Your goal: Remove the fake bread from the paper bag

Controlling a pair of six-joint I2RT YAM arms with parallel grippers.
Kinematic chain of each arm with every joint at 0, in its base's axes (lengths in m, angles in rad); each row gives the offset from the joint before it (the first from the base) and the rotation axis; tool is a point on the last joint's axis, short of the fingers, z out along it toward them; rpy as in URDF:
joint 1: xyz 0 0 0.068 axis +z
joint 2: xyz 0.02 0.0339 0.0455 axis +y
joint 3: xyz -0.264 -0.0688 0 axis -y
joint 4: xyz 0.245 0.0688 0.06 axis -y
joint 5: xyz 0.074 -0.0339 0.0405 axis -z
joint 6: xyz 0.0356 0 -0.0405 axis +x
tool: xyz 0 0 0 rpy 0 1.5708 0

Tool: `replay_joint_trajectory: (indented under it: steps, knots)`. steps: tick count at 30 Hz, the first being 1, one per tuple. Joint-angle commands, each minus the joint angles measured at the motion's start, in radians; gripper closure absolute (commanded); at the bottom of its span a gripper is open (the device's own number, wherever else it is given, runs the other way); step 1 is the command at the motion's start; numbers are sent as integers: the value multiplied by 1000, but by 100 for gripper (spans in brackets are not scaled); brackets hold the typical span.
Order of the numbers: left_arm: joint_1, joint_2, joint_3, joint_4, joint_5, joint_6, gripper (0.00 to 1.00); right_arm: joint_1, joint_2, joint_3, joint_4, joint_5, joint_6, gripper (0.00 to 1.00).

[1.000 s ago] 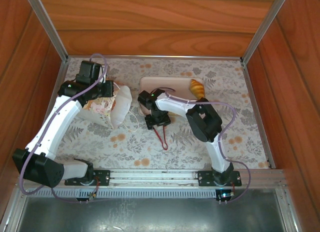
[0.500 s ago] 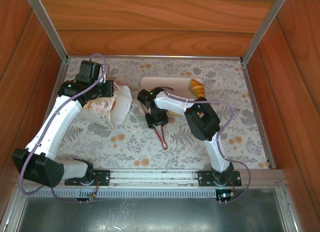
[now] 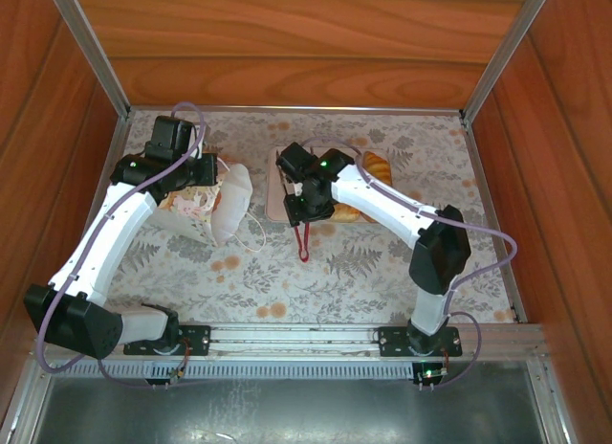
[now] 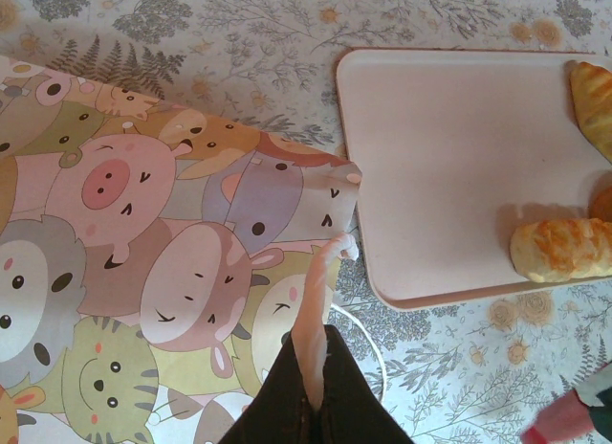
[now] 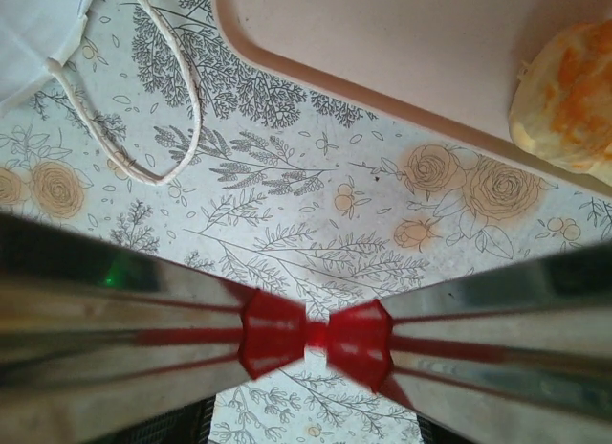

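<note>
My right claw (image 3: pixel 306 212) is squeezing red-tipped steel tongs (image 5: pixel 316 334), tips touching and carrying nothing. Just beyond it, golden toy bread pieces (image 4: pixel 559 248) are sitting on the beige rectangular tray (image 4: pixel 440 147). My left claw (image 4: pixel 308 367) is pinching the cartoon-print white paper bag (image 4: pixel 143 243) by its handle. I'm judging the job partly done, and I can't see what's left inside.

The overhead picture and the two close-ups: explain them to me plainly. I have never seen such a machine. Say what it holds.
Two robot arms are bolted to a table with a flowered cloth. The overhead picture comes from a fixed camera above; each close-up from a camera on one arm's wrist. The left tool pinches the handle of a paper bag printed with cartoon animals. The right tool grips tongs, red tips together and empty. A beige tray beside the bag carries fake bread.
</note>
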Motion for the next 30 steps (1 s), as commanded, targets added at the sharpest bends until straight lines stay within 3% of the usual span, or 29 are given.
replay_joint_trajectory:
  steps: [1,16,23,30]
  knots:
    - [9,-13,20,9,13,-11,100,2,84,-31,5,-50,-14,45]
    - [10,-29,9,9,-10,-2,100,6,237,3,54,0,-7,46]
    - [11,-27,4,9,-13,-1,100,6,208,33,26,87,57,39]
    - [11,-26,6,9,-8,2,100,6,237,106,62,129,114,46]
